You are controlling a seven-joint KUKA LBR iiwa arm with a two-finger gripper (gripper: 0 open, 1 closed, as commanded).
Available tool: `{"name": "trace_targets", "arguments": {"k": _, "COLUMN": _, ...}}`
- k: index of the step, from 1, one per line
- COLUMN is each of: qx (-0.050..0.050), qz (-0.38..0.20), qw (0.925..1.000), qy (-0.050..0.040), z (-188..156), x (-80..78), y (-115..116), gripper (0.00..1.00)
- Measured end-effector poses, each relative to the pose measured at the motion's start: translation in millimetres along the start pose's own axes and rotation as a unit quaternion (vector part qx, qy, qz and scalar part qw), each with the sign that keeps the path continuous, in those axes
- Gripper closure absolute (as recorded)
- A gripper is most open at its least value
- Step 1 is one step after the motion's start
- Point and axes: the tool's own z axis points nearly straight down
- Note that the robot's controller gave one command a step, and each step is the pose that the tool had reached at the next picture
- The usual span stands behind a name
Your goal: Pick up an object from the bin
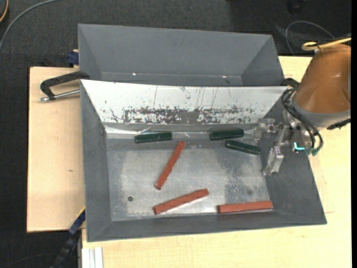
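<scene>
My gripper (271,159) hangs low at the right side of the bin, close to the right wall. Just to its left lies a dark green stick (243,146), slightly slanted, whose right end reaches the gripper; I cannot tell if it is gripped. A second dark green stick (227,133) lies a little farther back along the rear wall. A red-brown stick (245,207) lies flat along the front wall, below the gripper.
A third dark green stick (153,137) lies at the back left. One red-brown stick (170,164) lies slanted in the middle and another (180,201) near the front. The arm with its orange cover comes in over the right rim.
</scene>
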Motion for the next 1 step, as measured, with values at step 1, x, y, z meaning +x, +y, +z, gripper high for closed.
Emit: {"name": "trace_targets", "arguments": {"k": 1, "qx": 0.000, "qz": 0.078, "qw": 0.9969, "qy": -0.0040, "z": 74.5, "x": -31.1, "y": 40.9, "gripper": 0.00}}
